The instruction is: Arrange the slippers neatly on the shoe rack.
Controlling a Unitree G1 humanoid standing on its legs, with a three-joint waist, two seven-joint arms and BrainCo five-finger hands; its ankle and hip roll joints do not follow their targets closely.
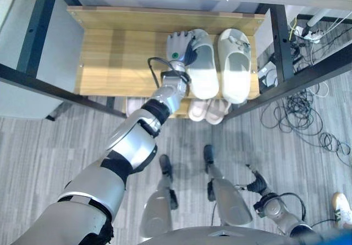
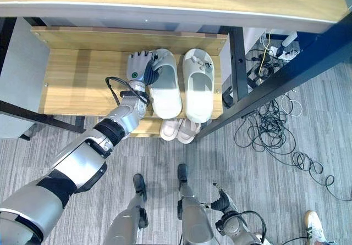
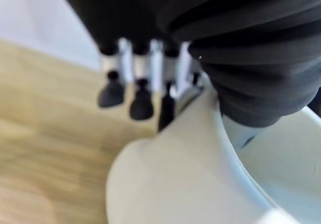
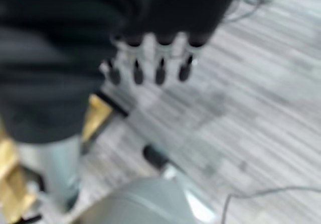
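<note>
Two pale slippers, left slipper and right slipper, side by side upper centre on the wooden shoe rack shelf; left hand, fingers curled over the left slipper's toe, apparently placing it; next: release and square the pair; pink slippers on the tier below; right hand, lower right, fingers loosely straight.

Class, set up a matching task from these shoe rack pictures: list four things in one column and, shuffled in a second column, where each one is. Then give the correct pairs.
Things:
1. left hand
2. right hand
3. pink slippers
4. right white slipper

Places:
A. on the lower shelf
B. low, over the grey floor
C. on the left white slipper
D. free on the upper shelf

Pairs: 1-C, 2-B, 3-A, 4-D
</note>
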